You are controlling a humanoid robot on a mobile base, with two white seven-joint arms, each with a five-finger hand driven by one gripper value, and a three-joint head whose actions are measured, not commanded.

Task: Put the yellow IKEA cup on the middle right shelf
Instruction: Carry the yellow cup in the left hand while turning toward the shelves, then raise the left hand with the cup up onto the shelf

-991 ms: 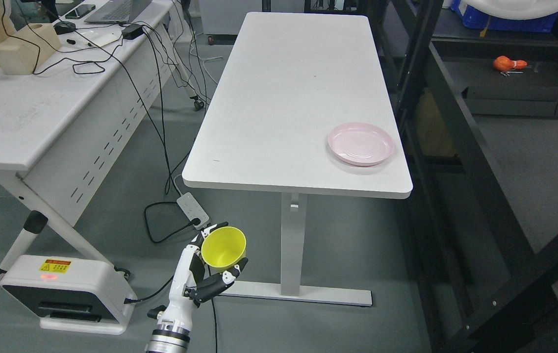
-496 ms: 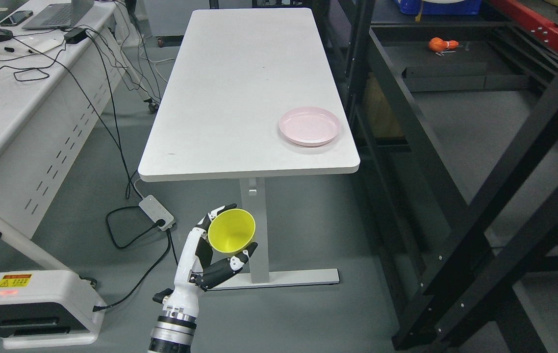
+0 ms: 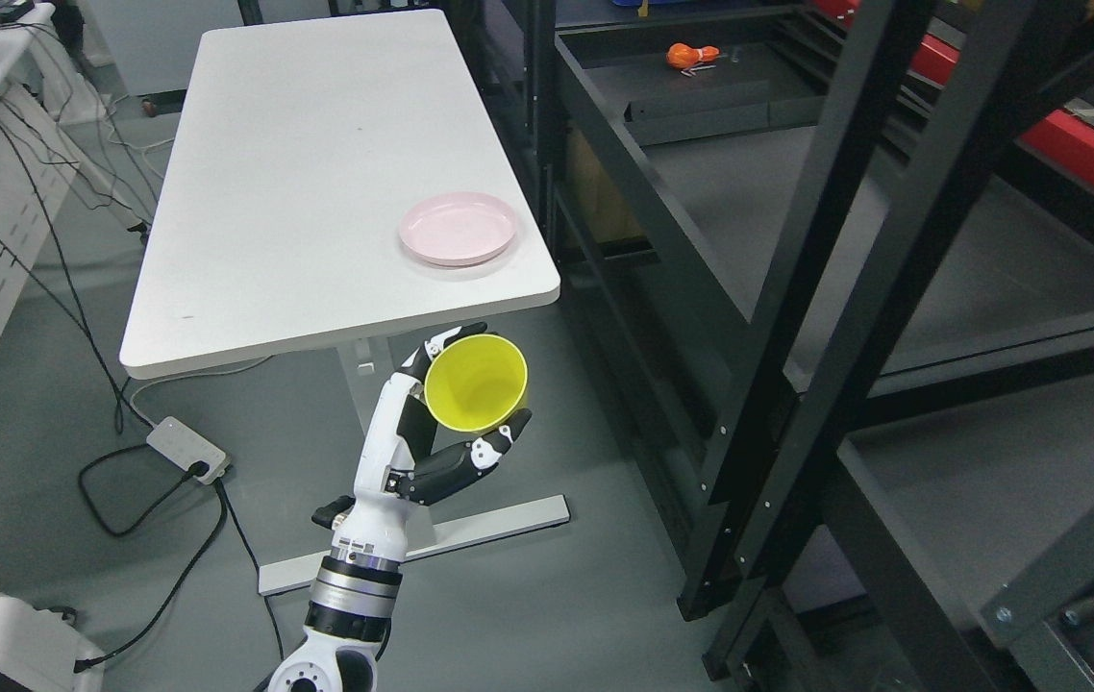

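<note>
My left hand (image 3: 456,408) holds the yellow cup (image 3: 476,383) in front of the white table's near edge, above the floor. The cup's open mouth faces up toward the camera, with fingers curled around its side and the thumb under its rim. The black shelf rack (image 3: 826,250) stands to the right, its grey shelf board (image 3: 989,259) behind dark uprights. The hand is left of the rack and apart from it. The right arm does not show.
A pink plate (image 3: 458,228) lies near the right front corner of the white table (image 3: 297,183). An orange object (image 3: 686,56) lies on a far shelf. A power strip (image 3: 186,450) and cables lie on the floor at left.
The camera has swung right, shifting table and plate leftward and bringing more of the rack into view. The left hand with the cup has risen and sits higher and further right in the picture.
</note>
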